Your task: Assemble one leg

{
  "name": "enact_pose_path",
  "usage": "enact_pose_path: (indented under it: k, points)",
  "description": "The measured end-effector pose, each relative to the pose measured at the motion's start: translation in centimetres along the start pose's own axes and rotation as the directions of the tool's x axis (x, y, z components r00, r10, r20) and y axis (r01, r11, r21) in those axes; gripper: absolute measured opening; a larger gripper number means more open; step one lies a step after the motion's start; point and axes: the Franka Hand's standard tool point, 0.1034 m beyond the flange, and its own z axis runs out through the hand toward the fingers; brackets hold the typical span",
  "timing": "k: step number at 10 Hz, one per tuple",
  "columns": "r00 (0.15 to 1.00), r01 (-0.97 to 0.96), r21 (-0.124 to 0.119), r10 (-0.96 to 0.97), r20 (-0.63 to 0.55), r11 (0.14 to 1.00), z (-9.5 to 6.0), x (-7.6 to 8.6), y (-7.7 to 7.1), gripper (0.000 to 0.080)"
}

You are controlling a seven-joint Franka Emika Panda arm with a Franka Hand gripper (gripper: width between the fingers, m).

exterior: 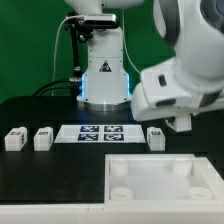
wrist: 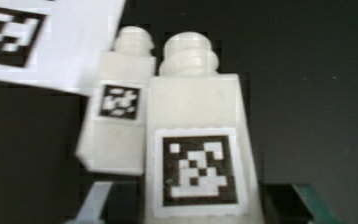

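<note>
The claw (wrist: 197, 208) straddles the leg (wrist: 201, 150). In the wrist view 1 dark finger (wrist: 105, 205) shows at each side of the block's near end. Whether the pads are pressing on the leg or standing just off it cannot be told.

The leg is a white block with its black-and-white marker facing the wrist camera and a rounded peg at its far end. A second leg (wrist: 123, 105) of the same shape lies just beside it, parallel, with its own marker also facing the camera. Past that one, a corner of the marker board (wrist: 25, 40) comes into view.

In the exterior view the arm's bulky white wrist hangs low over the dark worktop (exterior: 50, 175) on the exterior view's right and hides all but the end of the straddled leg. The second leg sits just to the exterior view's left of it, near the end of the marker board. 2 further legs (exterior: 15, 140) stand side by side well off toward the exterior view's left. A large white tray-like piece (exterior: 160, 158) with round sockets lies nearest the camera.
</note>
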Motion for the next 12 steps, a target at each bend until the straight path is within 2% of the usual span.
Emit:
enact_pose_path:
  k: [1,2,3,4,5,6,7,8,9,10,11,12]
  points:
    - [0.991,0.005,-0.002,-0.005,-0.131,1.0,-2.6,0.2,0.4,0.0292]
    - [0.979,0.008,-0.007,-0.009,-0.203,1.0,-4.8,-0.8,0.9,0.0292]
    - [0.955,-0.007,-0.008,0.004,-0.295,1.0,-7.9,-1.0,0.9,0.0292]
    - [0.933,-0.009,-0.012,0.004,-0.359,1.0,-9.0,-1.0,0.5,0.0292]
    - [0.888,-0.01,-0.016,0.001,-0.461,1.0,-8.8,-0.3,0.7,0.0292]
    - [0.854,-0.014,-0.021,0.001,-0.52,1.0,-8.7,-0.5,0.9,0.0292]
    - [0.784,-0.014,-0.029,-0.007,-0.62,0.999,-8.9,0.2,0.9,0.0294]
    - [0.729,0.003,-0.048,-0.035,-0.684,0.999,-7.5,1.5,1.1,0.0294]
    - [0.676,0.006,-0.052,-0.043,-0.735,0.999,-9.2,2.5,1.5,0.0294]
    - [0.587,0.003,-0.059,-0.05,-0.808,0.998,-12.0,2.5,1.6,0.0294]
    - [0.527,0.005,-0.074,-0.066,-0.847,0.997,-13.2,2.7,1.9,0.0294]
    - [0.426,-0.002,-0.079,-0.071,-0.902,0.997,-14.4,3.1,2.0,0.0294]
